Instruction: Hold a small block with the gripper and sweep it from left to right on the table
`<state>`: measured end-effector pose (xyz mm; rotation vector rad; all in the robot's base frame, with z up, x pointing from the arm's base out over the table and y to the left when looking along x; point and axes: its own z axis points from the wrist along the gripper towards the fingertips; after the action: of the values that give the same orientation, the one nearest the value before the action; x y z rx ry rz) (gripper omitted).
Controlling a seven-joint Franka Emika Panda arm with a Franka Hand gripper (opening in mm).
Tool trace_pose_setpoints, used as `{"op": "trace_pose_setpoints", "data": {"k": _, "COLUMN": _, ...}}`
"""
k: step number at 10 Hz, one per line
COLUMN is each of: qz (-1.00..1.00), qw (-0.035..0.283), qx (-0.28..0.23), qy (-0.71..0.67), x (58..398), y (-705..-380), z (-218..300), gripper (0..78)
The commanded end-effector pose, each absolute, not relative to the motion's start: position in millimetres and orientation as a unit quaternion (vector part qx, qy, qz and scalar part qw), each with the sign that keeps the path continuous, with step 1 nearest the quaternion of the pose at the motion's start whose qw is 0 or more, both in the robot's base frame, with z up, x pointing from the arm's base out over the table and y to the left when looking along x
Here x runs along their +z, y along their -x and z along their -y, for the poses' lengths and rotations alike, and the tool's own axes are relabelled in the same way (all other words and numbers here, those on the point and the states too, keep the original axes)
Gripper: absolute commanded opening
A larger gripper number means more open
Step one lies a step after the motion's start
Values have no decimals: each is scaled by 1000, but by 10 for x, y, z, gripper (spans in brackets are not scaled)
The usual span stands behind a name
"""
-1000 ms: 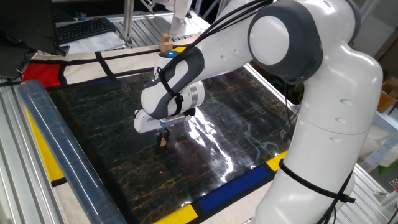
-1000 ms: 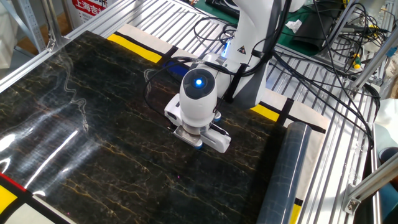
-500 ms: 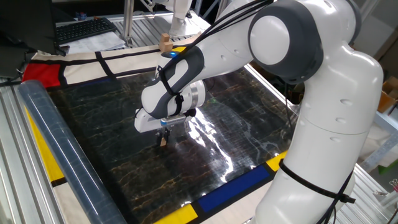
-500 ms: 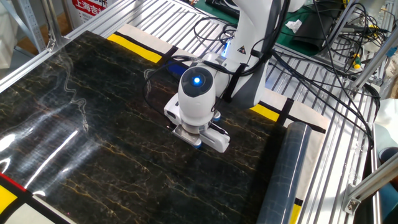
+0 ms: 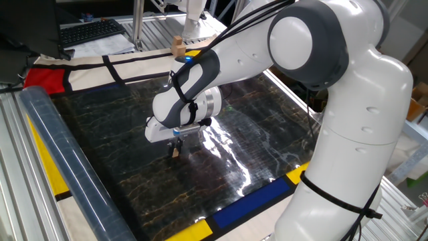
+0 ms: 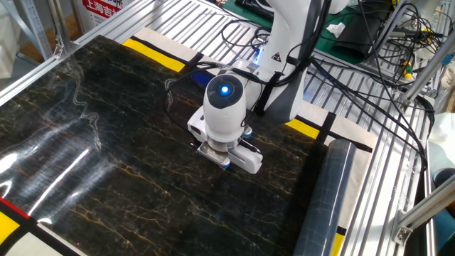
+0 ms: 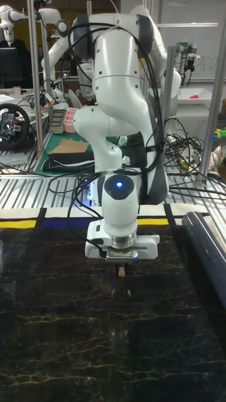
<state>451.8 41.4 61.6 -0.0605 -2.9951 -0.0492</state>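
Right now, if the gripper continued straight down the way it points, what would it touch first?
The gripper points down, shut on the small block. The block would meet the table first; whether it touches already is unclear.

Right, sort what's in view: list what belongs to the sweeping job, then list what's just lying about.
Part of the job:
- the gripper, shut on the small block
- the small block, held low at the table
- the table, the black marbled sheet being swept

Just lying about:
- larger wooden block at the far edge
- rolled clear sheet along the side
- keyboard behind

No text is legible (the red sign blurs out).
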Motion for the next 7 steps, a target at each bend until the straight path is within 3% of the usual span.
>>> {"op": "trace_pose_setpoints", "data": {"k": 1, "qz": 997, "qw": 75, "qx": -17, "qy": 24, "x": 595, "y": -4498, "z": -427, "gripper": 11}}
{"op": "trace_pose_setpoints", "data": {"k": 7, "qz": 997, "qw": 72, "qx": -23, "qy": 34, "x": 595, "y": -4498, "z": -427, "gripper": 11}}
